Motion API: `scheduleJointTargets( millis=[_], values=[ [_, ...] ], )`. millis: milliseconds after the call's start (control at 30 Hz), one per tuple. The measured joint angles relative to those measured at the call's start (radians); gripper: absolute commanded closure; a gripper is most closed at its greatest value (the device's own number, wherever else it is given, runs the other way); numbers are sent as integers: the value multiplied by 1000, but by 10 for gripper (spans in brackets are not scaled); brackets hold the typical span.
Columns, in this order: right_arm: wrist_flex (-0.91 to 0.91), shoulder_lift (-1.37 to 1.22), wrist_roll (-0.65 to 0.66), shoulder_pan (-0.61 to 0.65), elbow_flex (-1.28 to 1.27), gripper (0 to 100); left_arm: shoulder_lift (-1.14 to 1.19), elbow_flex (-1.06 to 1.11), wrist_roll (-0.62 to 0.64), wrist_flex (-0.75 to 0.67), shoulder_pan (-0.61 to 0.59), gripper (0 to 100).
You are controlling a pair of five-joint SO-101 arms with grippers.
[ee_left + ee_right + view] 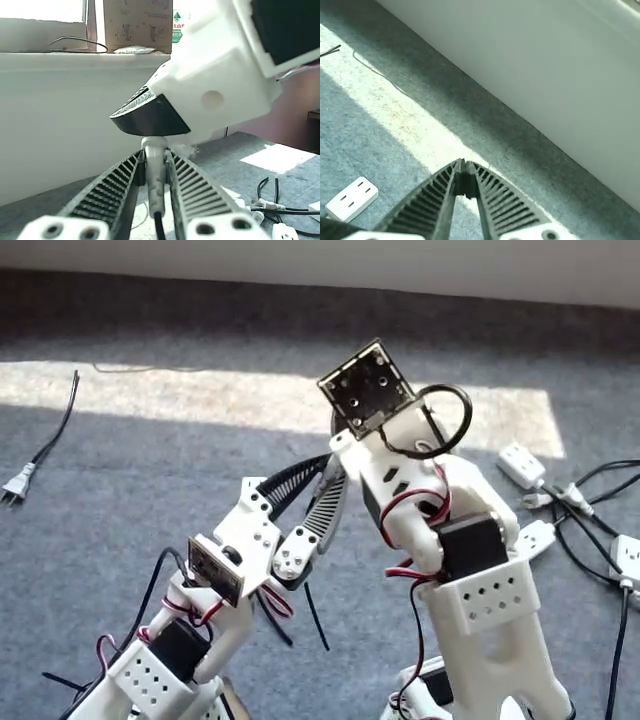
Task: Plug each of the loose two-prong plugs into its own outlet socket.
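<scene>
Grey carpet (150,540) serves as the work surface, with a sunlit band across its far side.

Left gripper (156,152) is raised off the carpet and pinches a white plug (154,182) between its ribbed fingers (195,192). The plug's black cord (159,227) trails down from it. From above, this gripper (335,468) points at the side of the right arm (440,510), very near or touching it.

Right gripper (466,175) hovers over the sunlit band near the far wall (545,60), fingers pressed together. There is a dark patch at the tips; hard to say whether it is anything more than the pads themselves.

Loose plug (12,488) lies flat at the far left of the carpet. Its black cable (55,430) runs away toward the far side, well apart from both arms.

Outlet sockets sit at the right:
- first socket (520,462), farthest, at the edge of the sunlit band
- second socket (535,538), nearer, just beside the right arm
- third socket (628,558), at the right edge

Black cords (590,530) tangle between them.

One white socket (350,199) lies flat on the carpet beside the right gripper, slots up.
</scene>
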State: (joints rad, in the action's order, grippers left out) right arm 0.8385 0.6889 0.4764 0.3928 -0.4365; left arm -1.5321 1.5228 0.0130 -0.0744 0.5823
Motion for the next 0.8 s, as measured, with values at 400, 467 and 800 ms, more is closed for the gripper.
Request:
scheduleJointTargets(
  millis=[400, 467, 800],
  values=[
    [-6, -9, 5, 0, 14, 991, -226, 18, 0, 91, -8, 994],
    [-6, -9, 5, 0, 14, 991, -226, 18, 0, 91, -8, 994],
    [8, -2, -17, 0, 17, 991, -226, 23, 0, 91, -8, 994]
  ],
)
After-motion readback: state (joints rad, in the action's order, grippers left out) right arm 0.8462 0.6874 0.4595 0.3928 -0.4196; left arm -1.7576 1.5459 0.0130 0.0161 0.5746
